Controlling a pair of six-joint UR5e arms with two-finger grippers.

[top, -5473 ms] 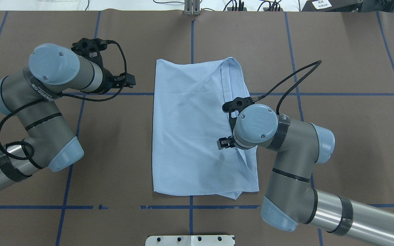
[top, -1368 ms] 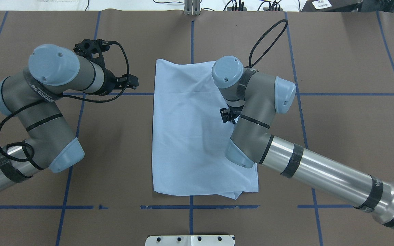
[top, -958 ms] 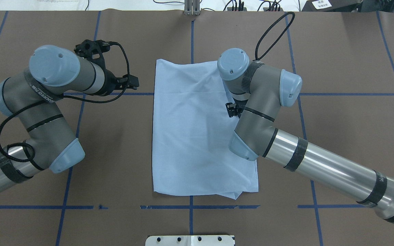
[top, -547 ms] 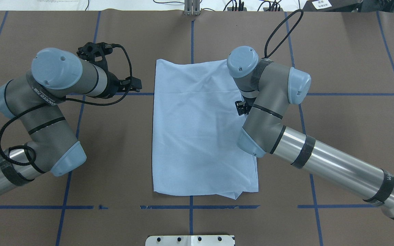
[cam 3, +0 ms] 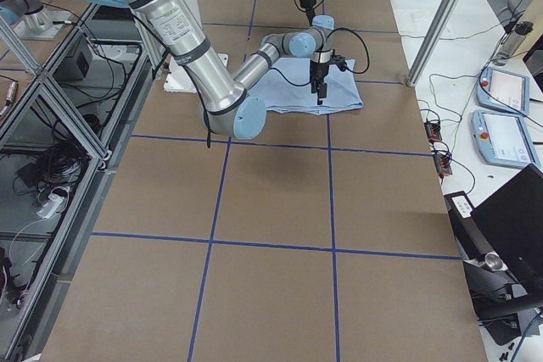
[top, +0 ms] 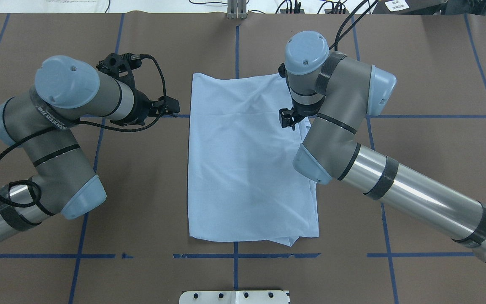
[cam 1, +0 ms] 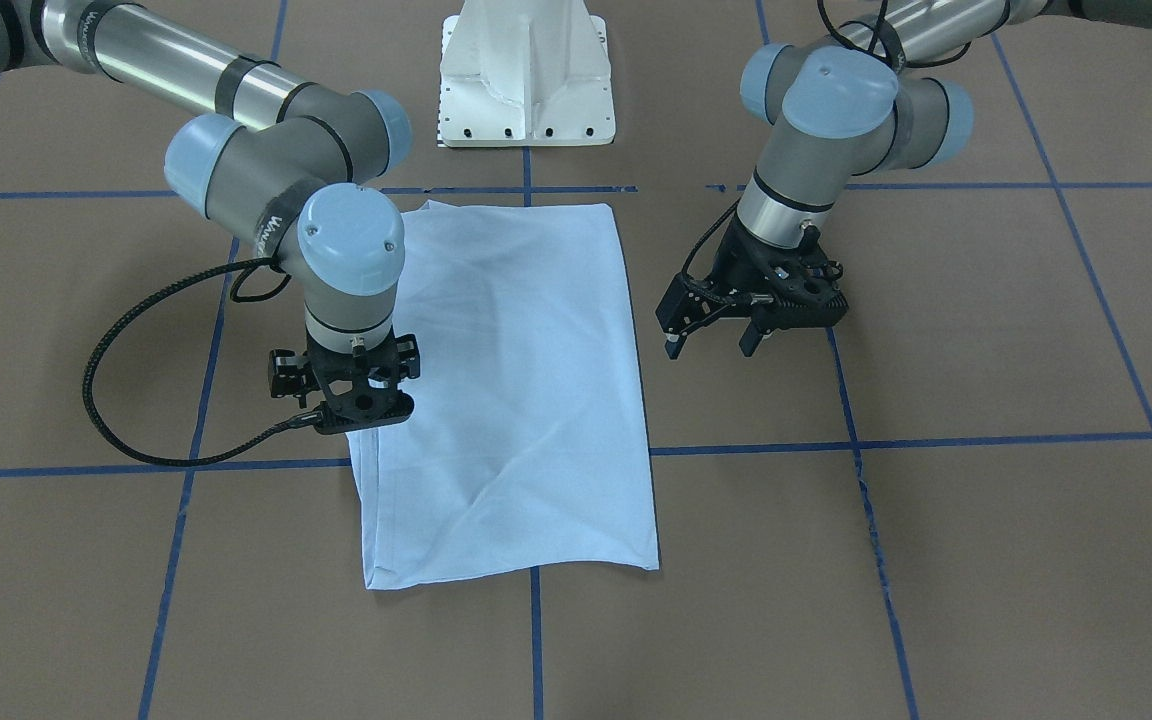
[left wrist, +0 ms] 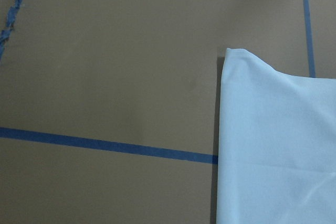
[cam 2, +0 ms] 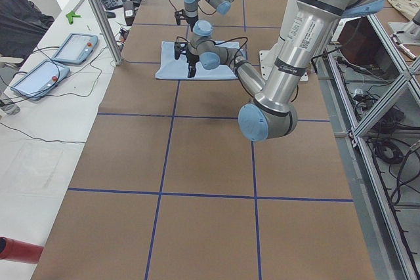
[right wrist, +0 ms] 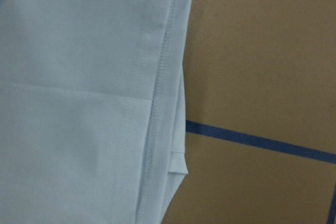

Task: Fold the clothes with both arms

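Note:
The pale blue T-shirt (top: 247, 169) lies folded into a long rectangle at the table's middle; its collar, print and label are hidden. My left gripper (cam 1: 711, 345) is open and empty, hanging above bare table just beside the shirt's left edge. The left wrist view shows the shirt's far left corner (left wrist: 273, 145). My right gripper (cam 1: 348, 395) points down over the shirt's right edge near its far end. Its fingers are open. The right wrist view shows the stitched hem (right wrist: 157, 87) with layers stacked beneath.
The brown table (top: 416, 84) carries blue tape grid lines. The white pedestal base (cam 1: 526, 80) stands at the robot's side of the table. Control tablets (cam 2: 72, 47) lie on a side bench beyond the table's far edge.
My right arm has swung from the shirt's middle right toward its far right part. The shirt's right flap now lies flatter. My left gripper has edged a little toward the shirt.

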